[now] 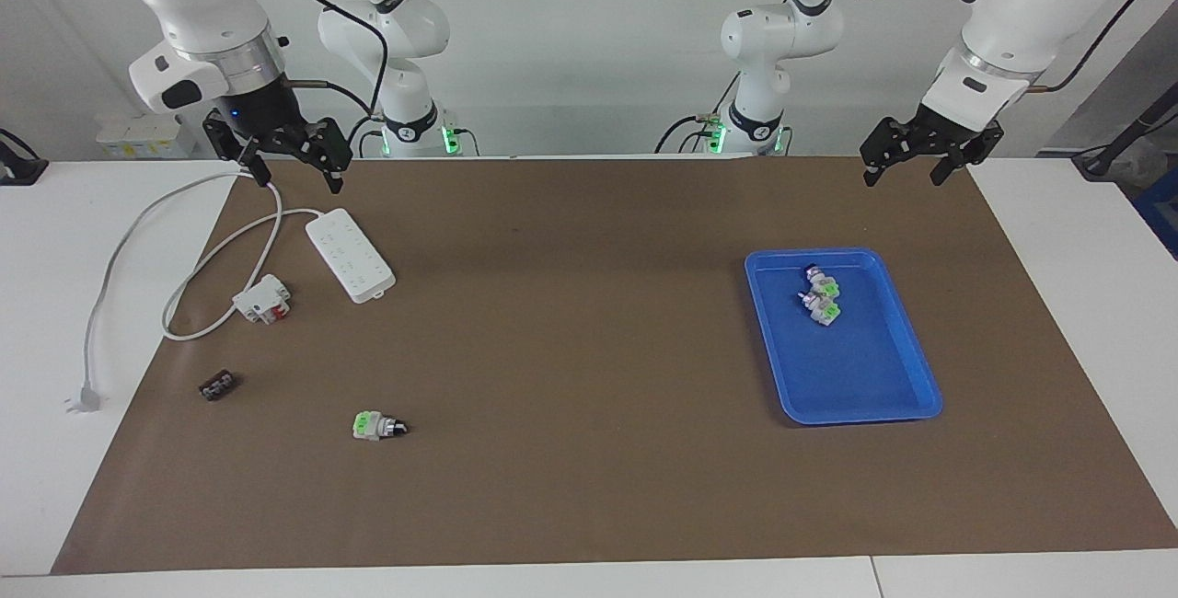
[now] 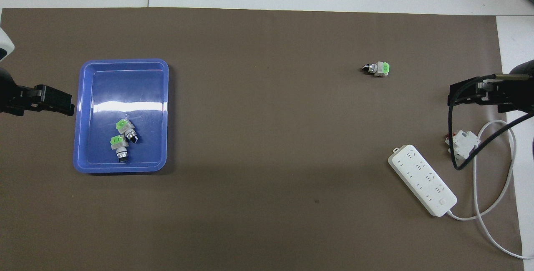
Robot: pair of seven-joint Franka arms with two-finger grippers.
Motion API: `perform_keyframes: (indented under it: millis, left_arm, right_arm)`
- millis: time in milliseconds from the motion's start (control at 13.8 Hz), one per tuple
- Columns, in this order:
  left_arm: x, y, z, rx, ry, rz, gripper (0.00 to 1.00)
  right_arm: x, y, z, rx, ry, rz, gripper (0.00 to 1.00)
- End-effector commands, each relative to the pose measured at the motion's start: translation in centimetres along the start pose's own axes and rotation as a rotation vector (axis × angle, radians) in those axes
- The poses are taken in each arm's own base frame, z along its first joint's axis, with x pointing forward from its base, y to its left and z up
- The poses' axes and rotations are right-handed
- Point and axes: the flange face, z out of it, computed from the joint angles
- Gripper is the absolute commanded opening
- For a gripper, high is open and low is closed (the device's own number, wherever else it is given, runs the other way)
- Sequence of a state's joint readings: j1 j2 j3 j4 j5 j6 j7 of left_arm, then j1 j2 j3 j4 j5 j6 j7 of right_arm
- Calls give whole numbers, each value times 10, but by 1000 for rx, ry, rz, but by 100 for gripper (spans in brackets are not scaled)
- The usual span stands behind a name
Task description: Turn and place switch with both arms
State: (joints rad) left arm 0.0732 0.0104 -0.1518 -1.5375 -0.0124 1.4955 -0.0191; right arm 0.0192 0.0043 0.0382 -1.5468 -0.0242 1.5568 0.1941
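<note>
Plastic, pale grey-white with a green patch uppermost, is what the switch (image 1: 378, 426) appears to be made of; no orange face is shown in either view. It lies on its side on the brown mat (image 1: 589, 350), black knob pointing toward the left arm's end of the table, well apart from both grippers and farther from the robots than the power strip (image 1: 350, 254).

The right gripper (image 1: 287, 158) is seen raised over the mat's edge near the power strip, fingers spread wide, nothing held. The left gripper (image 1: 918, 155) hangs by the blue tray (image 1: 911, 354), likewise spread and empty. Two similar switches (image 1: 819, 293) lie in the tray.

Handling is judged as follows: light, rigid, unlikely to deform, but small and prone to roll or skid on the round collar. A hold across the flat sides of the square body is judged safest; the knob and collar are judged poor places for a firm hold.
</note>
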Motion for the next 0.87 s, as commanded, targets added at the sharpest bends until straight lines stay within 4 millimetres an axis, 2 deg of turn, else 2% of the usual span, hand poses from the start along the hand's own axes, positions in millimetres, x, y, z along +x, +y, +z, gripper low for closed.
perform_keyframes:
  millis: [0,145,799]
  left_arm:
    - [1,0,0,20,-2,11,100]
    - [0,1,-1,21,-5,11,100]
    - [0,3,0,19,-6,16,100]
  right_arm:
    - [0,-3,5,14,-13,4,100]
    - [-3,-4,17,13,-18,-4,100]
    - [-8,-4,22,20,-16,-41,100]
